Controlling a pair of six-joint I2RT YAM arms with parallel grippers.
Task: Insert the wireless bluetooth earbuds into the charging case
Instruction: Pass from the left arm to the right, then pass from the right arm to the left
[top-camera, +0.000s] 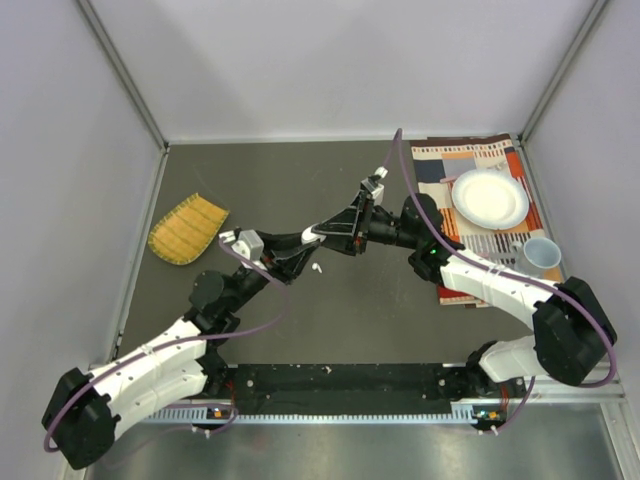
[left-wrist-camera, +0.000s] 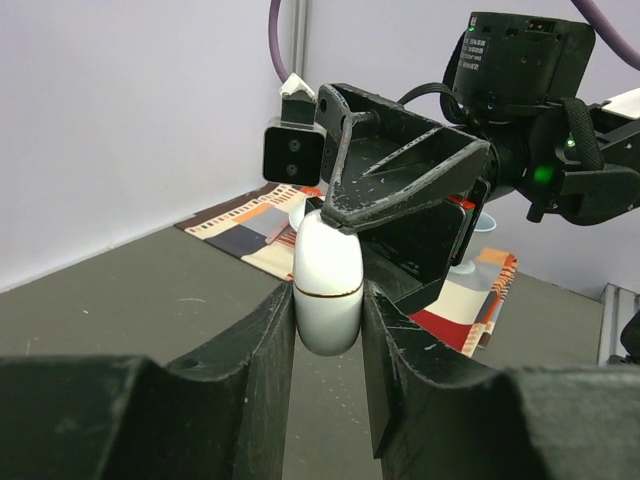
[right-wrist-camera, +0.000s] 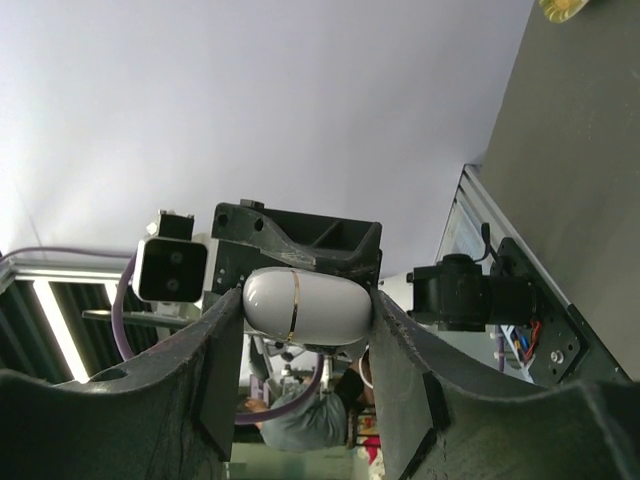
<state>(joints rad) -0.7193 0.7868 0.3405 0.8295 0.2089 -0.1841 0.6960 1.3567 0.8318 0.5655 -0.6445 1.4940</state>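
A closed white oval charging case with a thin gold seam (left-wrist-camera: 327, 285) is held in the air between both grippers. My left gripper (left-wrist-camera: 327, 312) is opening around its lower half. My right gripper (right-wrist-camera: 305, 318) is shut on the same case (right-wrist-camera: 305, 303), its ends against the two fingers. In the top view the two grippers meet at mid-table around the case (top-camera: 318, 236). A tiny white piece, perhaps an earbud (top-camera: 316, 268), lies on the table just below them. The other earbuds are not in view.
A yellow woven pad (top-camera: 187, 228) lies at the left. A patterned cloth (top-camera: 470, 160) at the back right carries a white plate (top-camera: 490, 197). A pale cup (top-camera: 541, 256) stands near the right wall.
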